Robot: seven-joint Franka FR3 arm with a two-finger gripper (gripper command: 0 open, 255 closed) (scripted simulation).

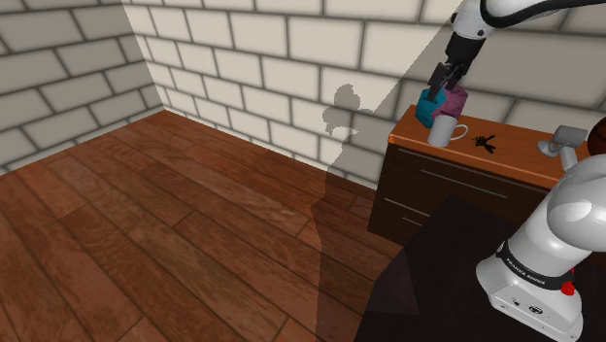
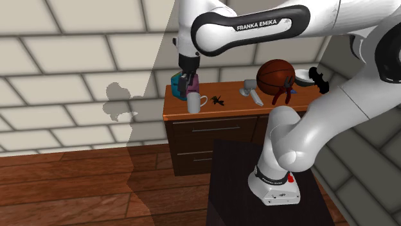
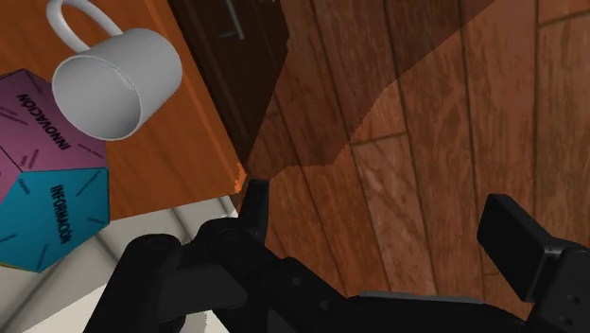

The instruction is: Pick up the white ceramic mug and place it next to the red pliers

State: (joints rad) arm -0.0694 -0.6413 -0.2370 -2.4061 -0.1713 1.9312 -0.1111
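White mug [image 1: 442, 131] is sitting near the dresser's [image 1: 515, 148] front corner, just beside a polyhedron [image 3: 47, 180]. Gripper [image 3: 378, 213] is hanging above, its 2 fingers spread wide, grasping and touching nothing. By my judgement it is needing to centre over the rim, straddling 1 wall clear of handle and polyhedron, before descending.

A teal-purple polyhedron [image 3: 47, 189] crowds the mug [image 3: 118, 80] on its wall side, perhaps touching; elsewhere open.

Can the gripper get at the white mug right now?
Likely yes: the gripper hovers open just above the white mug, nothing covering it. The teal-and-purple polyhedron sits close beside it, so that side looks tight.
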